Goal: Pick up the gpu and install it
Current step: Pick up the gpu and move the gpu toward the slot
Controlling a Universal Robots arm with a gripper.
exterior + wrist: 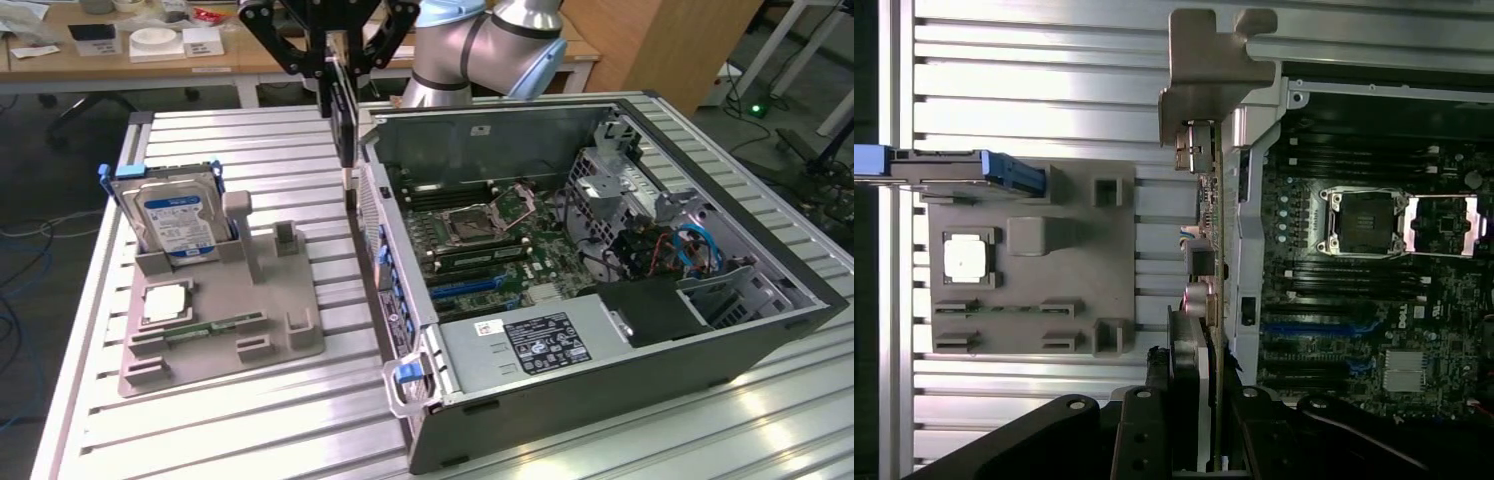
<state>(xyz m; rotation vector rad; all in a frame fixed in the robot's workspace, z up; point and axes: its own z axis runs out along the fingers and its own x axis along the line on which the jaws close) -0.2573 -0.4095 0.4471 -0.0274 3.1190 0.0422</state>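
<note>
The gpu (347,135) is a thin flat card with a dark face, seen edge-on and hanging upright in the upper centre of the exterior view. In the wrist view the gpu (1206,250) shows as a narrow edge with small components. A silvery-grey metal bracket (1209,70) sits at the end away from the gripper.

The gripper (343,75) points straight down, clamped on the card's upper end. In the wrist view the black fingers (1144,430) of the gripper (1199,430) sit on either side of it. The arm (494,40) comes in from the top of the exterior view, behind the case. The card is off the counter (240,430), over the gap between holder and case. It is just beside the case wall on the exterior view's left; whether they touch can't be told. It is not in a slot.

The grey holder (287,330) is at the exterior view's left and carries:
- hard drive (176,222), standing upright in its back slot
- processor chip (167,302), lying flat
- green memory stick (220,326), lying in a groove

The open computer case (601,400) lies on its side at centre right and holds:
- motherboard (481,250) with CPU socket (483,215)
- power supply (534,345), near the front edge
</note>
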